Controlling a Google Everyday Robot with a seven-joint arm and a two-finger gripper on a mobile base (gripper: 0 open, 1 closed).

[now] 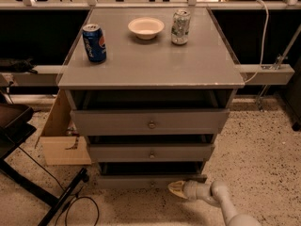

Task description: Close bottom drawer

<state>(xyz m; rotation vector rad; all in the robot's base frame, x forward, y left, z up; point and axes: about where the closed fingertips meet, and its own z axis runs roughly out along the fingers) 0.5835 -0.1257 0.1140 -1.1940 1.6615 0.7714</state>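
Observation:
The grey cabinet has three drawers with small round knobs. The bottom drawer (141, 181) is the lowest and narrowest-looking front, near the floor, with a dark gap above it showing it stands a little out. My gripper (175, 189) is low at the bottom centre-right, its tan tip right in front of the bottom drawer's front, just right of the knob (152, 184). My white arm (221, 199) runs off to the lower right.
On the cabinet top (150, 55) stand a blue can (94, 42), a white bowl (146, 27) and a silver can (180, 26). The top drawer (150, 121) and middle drawer (150, 152) also stand out. A cardboard box (61, 135) and black stand legs (42, 192) are at left.

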